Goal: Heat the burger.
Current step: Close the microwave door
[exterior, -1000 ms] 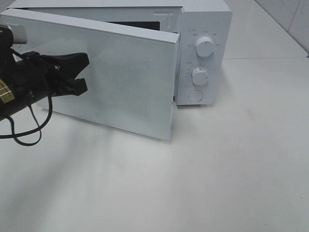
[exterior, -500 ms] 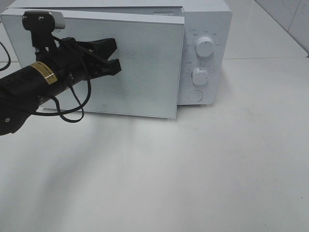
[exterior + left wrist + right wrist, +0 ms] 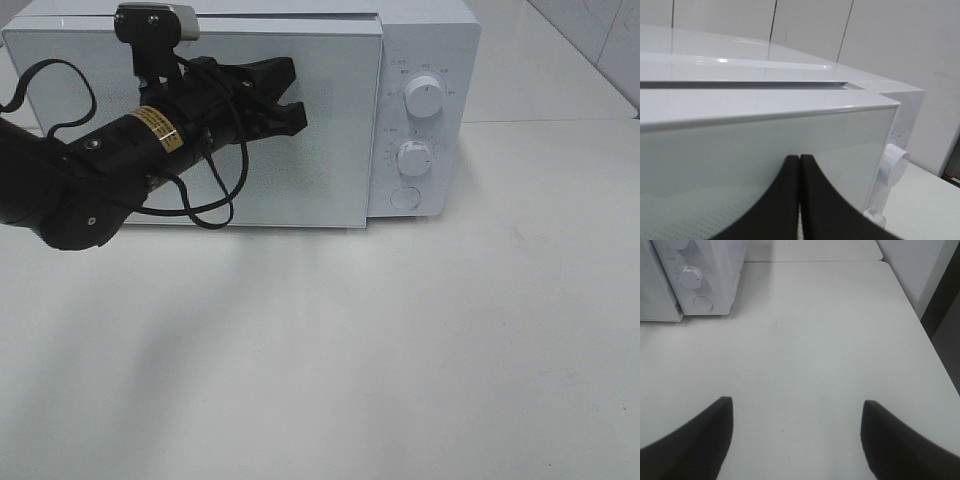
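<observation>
Microwave door (image 3: pixel 330 120) swings home under a push from the robot's left gripper (image 3: pixel 799 159). Its 2 black fingers are pressed together with nothing between them, and their tips sit at the frosted panel. Whether they actually touch it cannot be told. A second ago the door hung well ajar with that gripper off near its hinge side. Now the panel sits about flush with the white microwave (image 3: pixel 425 60), and the arm reaches across its front. The wrist view shows only a thin dark seam along the door's top edge.

The burger shows in no view. It is presumably inside the oven, though the frosted panel lets nothing through to confirm that. The right gripper (image 3: pixel 796 405) hangs spread wide and empty over the bare table (image 3: pixel 400 350), well apart from the control panel.

With the door nearly closed, loading looks finished. What appears to remain is shutting the door fully and setting the 2 dials (image 3: pixel 425 98), both untouched for now, with the round button (image 3: pixel 404 197) below them.
</observation>
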Robot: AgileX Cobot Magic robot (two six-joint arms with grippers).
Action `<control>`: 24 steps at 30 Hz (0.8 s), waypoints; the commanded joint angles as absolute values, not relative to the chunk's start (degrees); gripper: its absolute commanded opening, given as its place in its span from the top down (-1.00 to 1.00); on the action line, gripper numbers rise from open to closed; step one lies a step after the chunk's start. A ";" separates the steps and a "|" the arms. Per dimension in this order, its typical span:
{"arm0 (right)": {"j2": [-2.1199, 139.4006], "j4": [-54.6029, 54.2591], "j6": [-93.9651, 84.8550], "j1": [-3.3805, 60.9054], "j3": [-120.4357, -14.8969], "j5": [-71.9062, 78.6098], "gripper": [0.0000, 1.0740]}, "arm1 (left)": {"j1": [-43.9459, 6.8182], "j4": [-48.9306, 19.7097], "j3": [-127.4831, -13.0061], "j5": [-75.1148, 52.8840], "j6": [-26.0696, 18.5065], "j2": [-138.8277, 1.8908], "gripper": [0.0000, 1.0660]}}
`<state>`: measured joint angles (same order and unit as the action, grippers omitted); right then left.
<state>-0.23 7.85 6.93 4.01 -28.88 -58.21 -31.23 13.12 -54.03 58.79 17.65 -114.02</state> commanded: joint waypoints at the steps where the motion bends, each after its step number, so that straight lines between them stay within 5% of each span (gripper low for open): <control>1: -1.72 7.73 6.25 3.61 -28.88 -57.58 -0.29 | -30.71 8.42 -56.84 55.92 17.70 -114.99 1.00; 24: -1.72 7.73 6.25 3.61 -28.88 -57.58 -0.29 | -33.35 3.15 -61.02 50.42 14.15 -116.02 1.00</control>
